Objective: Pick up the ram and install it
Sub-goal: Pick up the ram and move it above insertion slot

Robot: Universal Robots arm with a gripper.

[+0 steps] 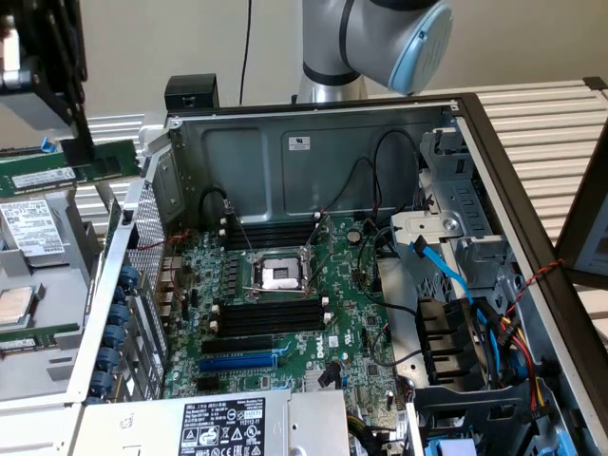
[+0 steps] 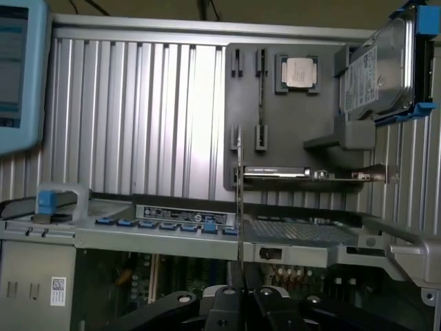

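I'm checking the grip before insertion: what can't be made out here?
Exterior view: the ram runs off the left edge; the gripper holding it is cut by the top-left corner.
Wrist view: the ram is edge-on, hiding its chips and label.
Exterior view: the black slots' latches are too small.

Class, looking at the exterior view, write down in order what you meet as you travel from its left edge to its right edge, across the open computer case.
The ram held in the gripper → the processor socket on the motherboard → the blue cable → the red and black twisted wire.
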